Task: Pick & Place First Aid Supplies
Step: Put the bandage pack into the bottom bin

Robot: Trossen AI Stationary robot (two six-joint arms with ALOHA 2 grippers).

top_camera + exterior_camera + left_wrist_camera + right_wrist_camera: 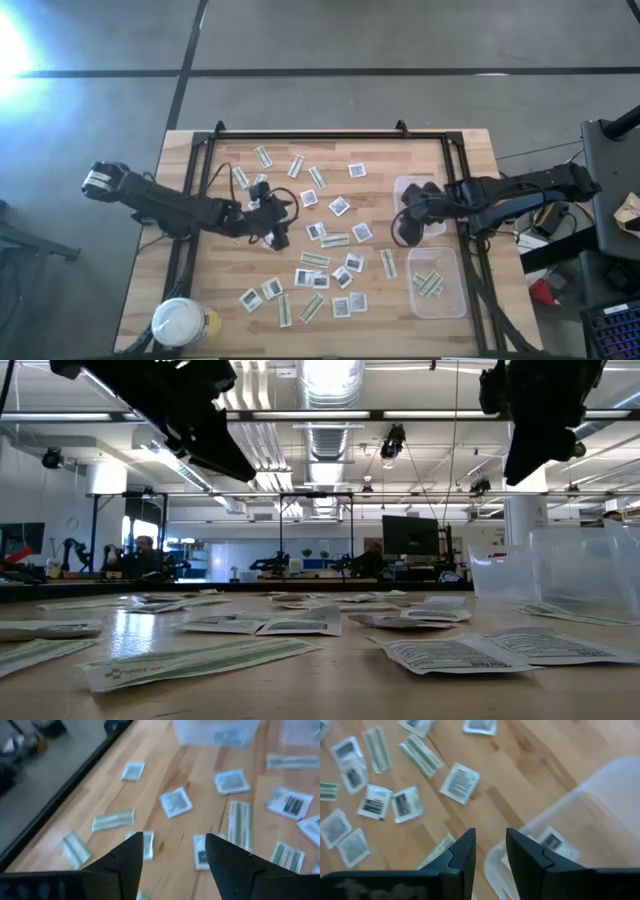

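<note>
Your left gripper (172,852) half open and empty above scattered packets (175,802), none between its fingers.

Wrist views blurred — window glare upper left.

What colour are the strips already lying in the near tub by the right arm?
Pale green and white, striped lengthwise. The strips in the clear tub show best in the high view.
</note>
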